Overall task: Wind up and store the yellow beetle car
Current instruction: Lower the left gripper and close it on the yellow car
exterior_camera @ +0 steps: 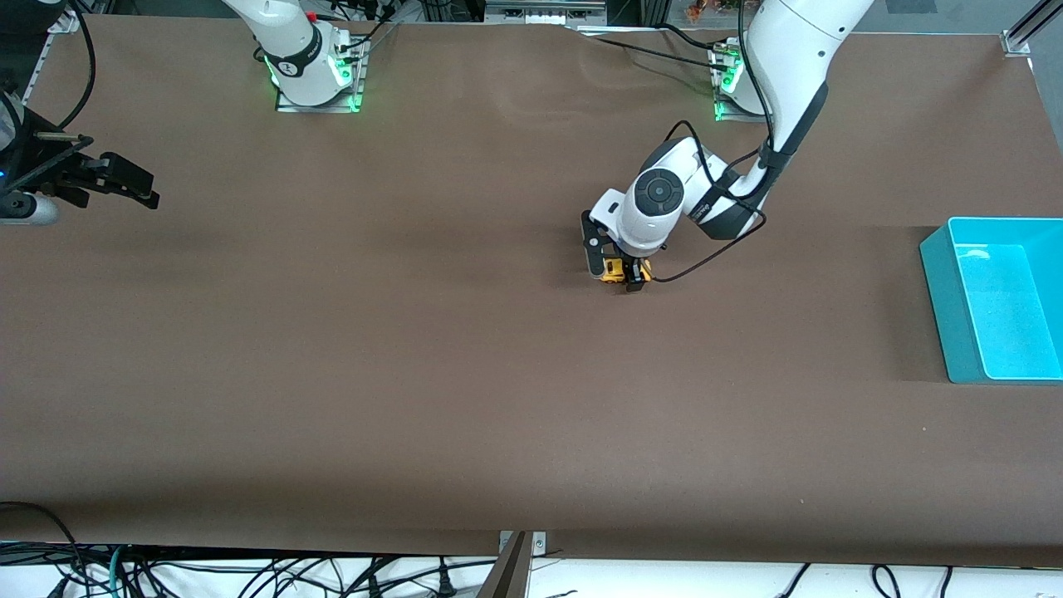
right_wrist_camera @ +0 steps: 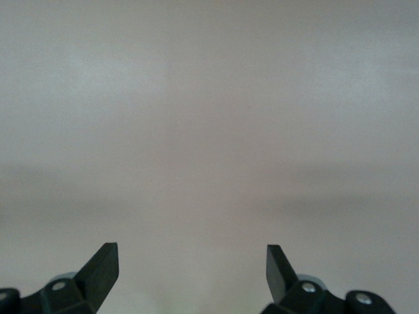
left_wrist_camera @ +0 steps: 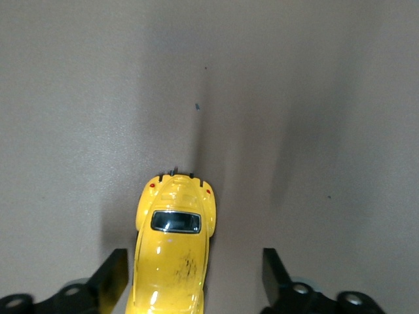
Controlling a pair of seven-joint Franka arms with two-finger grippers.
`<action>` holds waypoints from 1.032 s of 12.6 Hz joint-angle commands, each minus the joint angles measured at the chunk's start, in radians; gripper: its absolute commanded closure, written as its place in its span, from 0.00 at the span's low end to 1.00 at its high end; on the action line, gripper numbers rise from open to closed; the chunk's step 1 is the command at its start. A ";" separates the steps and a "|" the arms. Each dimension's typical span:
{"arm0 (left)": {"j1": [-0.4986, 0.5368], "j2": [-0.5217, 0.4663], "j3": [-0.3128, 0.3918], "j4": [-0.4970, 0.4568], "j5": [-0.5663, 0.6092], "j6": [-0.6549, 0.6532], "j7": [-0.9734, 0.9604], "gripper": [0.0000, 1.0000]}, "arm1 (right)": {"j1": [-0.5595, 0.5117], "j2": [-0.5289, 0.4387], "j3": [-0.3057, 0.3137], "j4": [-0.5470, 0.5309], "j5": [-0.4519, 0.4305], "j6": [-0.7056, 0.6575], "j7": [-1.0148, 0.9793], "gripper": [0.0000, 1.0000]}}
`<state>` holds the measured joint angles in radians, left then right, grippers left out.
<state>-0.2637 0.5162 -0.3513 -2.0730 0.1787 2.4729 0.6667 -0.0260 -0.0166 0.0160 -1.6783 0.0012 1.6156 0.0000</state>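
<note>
Yellow beetle car (left_wrist_camera: 171, 252) sits mid-counter (exterior_camera: 415, 374), long axis running along the left tool's (exterior_camera: 615, 272) reach. Left tool spread wide around it, fingers (left_wrist_camera: 111, 275) apart from the body. Teal bin (exterior_camera: 996, 301) well apart, at the left arm's end. Right tool (exterior_camera: 124, 184) wide, waiting at the counter's edge.

One yellow beetle car (exterior_camera: 614, 271), one teal bin (exterior_camera: 996, 301), two grippers: left gripper (exterior_camera: 616, 272), right gripper (exterior_camera: 137, 189).

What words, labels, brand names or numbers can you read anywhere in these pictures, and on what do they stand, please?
None can be read.
Left arm's wrist: a small dark marking, too small to read.
Right arm's base: a dark band with pale marks, also unreadable.
Yellow beetle car and teal bin: no lettering shows.
</note>
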 commanded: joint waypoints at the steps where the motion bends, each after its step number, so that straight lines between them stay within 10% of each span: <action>1: 0.001 -0.036 -0.003 -0.027 0.031 0.009 -0.035 0.87 | -0.008 -0.005 0.002 -0.004 0.016 0.006 0.011 0.00; 13: 0.197 -0.215 -0.035 -0.013 -0.043 -0.179 0.196 1.00 | -0.008 -0.005 0.002 -0.004 0.016 0.004 0.011 0.00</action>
<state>-0.1497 0.3675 -0.3591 -2.0697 0.1745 2.3469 0.7545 -0.0262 -0.0163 0.0159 -1.6784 0.0015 1.6155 0.0004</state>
